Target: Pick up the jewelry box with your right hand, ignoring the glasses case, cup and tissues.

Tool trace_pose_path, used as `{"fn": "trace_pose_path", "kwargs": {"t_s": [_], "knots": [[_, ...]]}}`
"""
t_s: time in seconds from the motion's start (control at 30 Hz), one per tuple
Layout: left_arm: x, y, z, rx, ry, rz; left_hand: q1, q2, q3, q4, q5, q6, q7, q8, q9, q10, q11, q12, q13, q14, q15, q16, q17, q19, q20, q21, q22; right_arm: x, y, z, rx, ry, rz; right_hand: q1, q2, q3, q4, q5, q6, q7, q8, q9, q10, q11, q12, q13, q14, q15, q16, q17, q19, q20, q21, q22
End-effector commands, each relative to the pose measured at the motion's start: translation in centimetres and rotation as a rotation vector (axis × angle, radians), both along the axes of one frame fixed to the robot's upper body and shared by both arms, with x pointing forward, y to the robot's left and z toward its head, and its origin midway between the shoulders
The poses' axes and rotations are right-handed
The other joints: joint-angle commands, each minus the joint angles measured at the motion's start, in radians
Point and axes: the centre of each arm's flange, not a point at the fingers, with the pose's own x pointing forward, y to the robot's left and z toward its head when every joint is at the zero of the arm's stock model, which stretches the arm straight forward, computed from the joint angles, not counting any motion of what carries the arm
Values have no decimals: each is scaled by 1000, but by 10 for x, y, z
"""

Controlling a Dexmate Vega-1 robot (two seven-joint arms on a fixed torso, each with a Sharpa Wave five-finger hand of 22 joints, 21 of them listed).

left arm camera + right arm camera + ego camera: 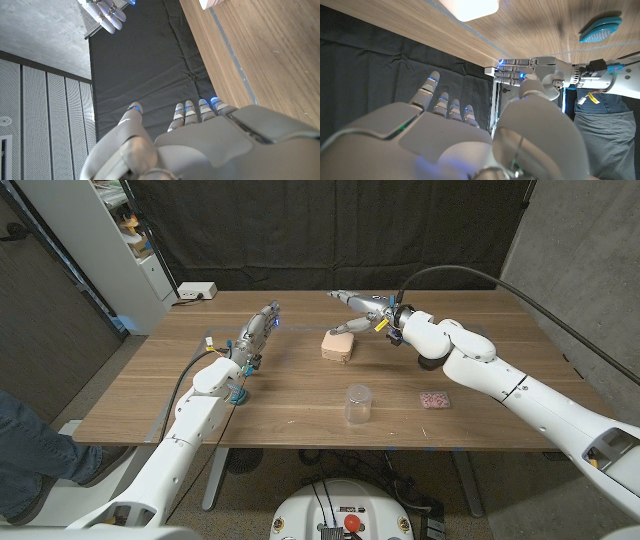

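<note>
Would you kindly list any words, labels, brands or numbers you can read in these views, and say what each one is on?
No readable text anywhere.
Jewelry box: plain, no print visible.
Clear cup: unmarked.
Pink tissue packet: patterned, too small to read.
White box at the table's far edge: too small to tell.

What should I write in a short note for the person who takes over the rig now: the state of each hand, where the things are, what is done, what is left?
Right hand: open, fingers spread, above the table beside the jewelry box, holding nothing; thumb close to the box, contact not clear.
Left hand: open, fingers extended over the table's left side, holding nothing.
Jewelry box: on the table, middle far part, not lifted.
Clear cup nearer the front; small pink packet to its right. Leave both.
Done: the reach. Left: close the fingers on the box and lift.
</note>
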Motion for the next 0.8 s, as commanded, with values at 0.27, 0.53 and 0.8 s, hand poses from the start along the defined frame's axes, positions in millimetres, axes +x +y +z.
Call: {"fn": "trace_pose_path", "kwargs": {"t_s": [0.27, 0.53, 0.8], "knots": [[0, 1, -2, -1, 0, -10, -2, 6, -1, -7, -2, 7, 6, 2, 3, 4, 5, 0, 3, -4, 5, 1, 3, -8, 2, 4, 5, 2, 11, 3, -74, -9, -51, 6, -8, -7, 6, 11, -3, -1, 8, 2, -5, 1, 8, 1, 2, 2, 8, 6, 4, 10, 7, 5], [2, 1, -4, -6, 5, -17, -3, 6, -1, -8, -2, 7, 8, 2, 3, 4, 5, 0, 3, -4, 8, 1, 3, -10, 5, 4, 5, 3, 17, 4, -100, -1, -68, 6, -13, -11, 8, 16, -4, -2, 9, 3, -1, 1, 11, 1, 6, 4, 11, 7, 5, 15, 8, 5], [1, 1, -3, -1, 1, -13, -3, 6, -1, -9, -2, 9, 9, 2, 3, 5, 7, 0, 3, -4, 9, 1, 3, -10, 4, 4, 5, 7, 20, 5, -120, 7, -91, 5, -17, -15, 10, 20, -1, -1, 10, 3, 4, 5, 13, 1, 11, 6, 12, 7, 6, 25, 8, 5]]}}
